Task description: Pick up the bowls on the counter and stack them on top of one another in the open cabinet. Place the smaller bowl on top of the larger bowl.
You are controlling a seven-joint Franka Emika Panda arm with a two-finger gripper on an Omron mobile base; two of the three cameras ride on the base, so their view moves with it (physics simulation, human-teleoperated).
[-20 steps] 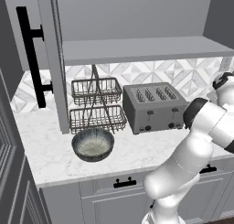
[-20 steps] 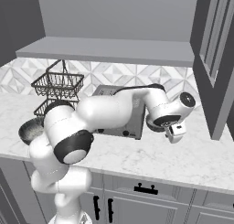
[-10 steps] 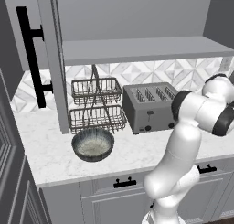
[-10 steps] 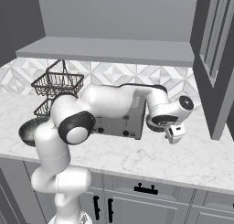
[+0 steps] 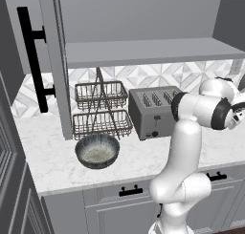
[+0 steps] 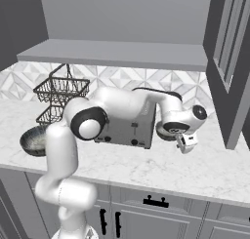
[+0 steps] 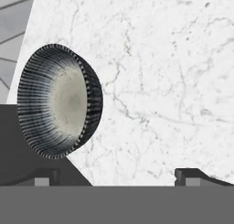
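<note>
Jaws spread wide and gripping nothing, the gripper (image 7: 117, 175) looks down on the white marble counter (image 7: 173, 81), its two dark fingertips (image 7: 187, 175) well apart at the foot of the hand view, the gap apparently set for a bowl's rim. Off to the side of the fingertips rather than between them sits one dark grey bowl (image 7: 58, 101), ribbed outside and pale inside; judging by where the hand hangs in the right base view, low over the counter beside the toaster (image 6: 128, 128), this is probably the smaller bowl, tucked at the toaster's far end, though the arm hides part of it from the right base camera. The bowl looks to lie off the line of the jaws, so the hand would likely have to shift across before closing. The larger bowl (image 5: 97, 151) rests upright on the counter in front of the two-tier wire basket stand (image 5: 101, 109), at the opposite end of the toaster, well apart from the gripper. Above, the open cabinet (image 5: 143, 51) waits with its door swung aside and its grey shelf bare, neither bowl yet stacked there.
</note>
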